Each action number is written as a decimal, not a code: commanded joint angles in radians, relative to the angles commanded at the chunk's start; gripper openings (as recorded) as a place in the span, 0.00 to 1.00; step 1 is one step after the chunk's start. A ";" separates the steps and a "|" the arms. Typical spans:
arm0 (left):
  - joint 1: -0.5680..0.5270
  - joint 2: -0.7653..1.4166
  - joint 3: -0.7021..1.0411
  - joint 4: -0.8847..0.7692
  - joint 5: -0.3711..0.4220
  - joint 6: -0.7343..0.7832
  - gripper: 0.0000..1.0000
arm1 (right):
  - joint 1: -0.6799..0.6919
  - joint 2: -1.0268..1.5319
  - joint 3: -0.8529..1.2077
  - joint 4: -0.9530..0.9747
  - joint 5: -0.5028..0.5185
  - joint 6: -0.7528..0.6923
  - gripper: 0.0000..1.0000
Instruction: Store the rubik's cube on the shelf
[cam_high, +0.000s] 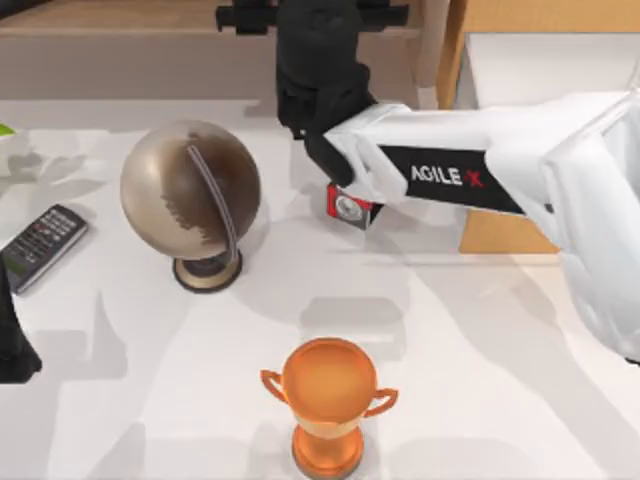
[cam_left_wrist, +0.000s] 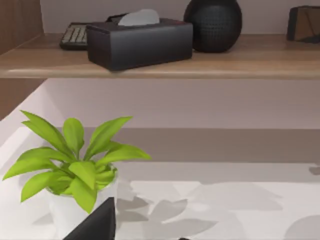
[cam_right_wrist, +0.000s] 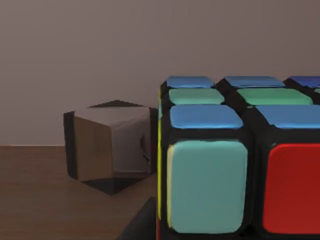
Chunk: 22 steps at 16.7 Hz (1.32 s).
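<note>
The rubik's cube (cam_right_wrist: 235, 165) looms close in the right wrist view, showing teal, red, blue and green stickers on black. It sits just above the brown board of the shelf (cam_right_wrist: 45, 200), with a dark fingertip (cam_right_wrist: 142, 225) at its lower corner. From above, my right gripper (cam_high: 315, 25) reaches over the shelf (cam_high: 120, 20) at the back of the table, shut on the cube, which its black body hides. My left gripper (cam_high: 10, 345) rests at the table's left edge, fingers apart.
A black-and-tan box (cam_right_wrist: 107, 147) stands on the shelf behind the cube. A tissue box (cam_left_wrist: 140, 42), keyboard (cam_left_wrist: 74, 36) and black vase (cam_left_wrist: 212, 22) also sit there. On the table: globe (cam_high: 190, 195), remote (cam_high: 40, 245), dial cube (cam_high: 350, 207), trophy (cam_high: 328, 400), plant (cam_left_wrist: 75, 165). Orange-tan cabinet (cam_high: 505, 235) at right.
</note>
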<state>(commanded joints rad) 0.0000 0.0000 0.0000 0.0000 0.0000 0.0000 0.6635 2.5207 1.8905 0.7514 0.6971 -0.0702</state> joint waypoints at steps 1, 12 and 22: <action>0.000 0.000 0.000 0.000 0.000 0.000 1.00 | 0.000 0.000 0.000 0.000 0.000 0.000 0.75; 0.000 0.000 0.000 0.000 0.000 0.000 1.00 | 0.000 0.000 0.000 0.000 0.000 0.000 1.00; 0.000 0.000 0.000 0.000 0.000 0.000 1.00 | 0.061 -0.202 -0.372 0.334 -0.072 -0.345 1.00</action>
<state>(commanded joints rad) 0.0000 0.0000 0.0000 0.0000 0.0000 0.0000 0.7242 2.3185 1.5183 1.0857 0.6255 -0.4150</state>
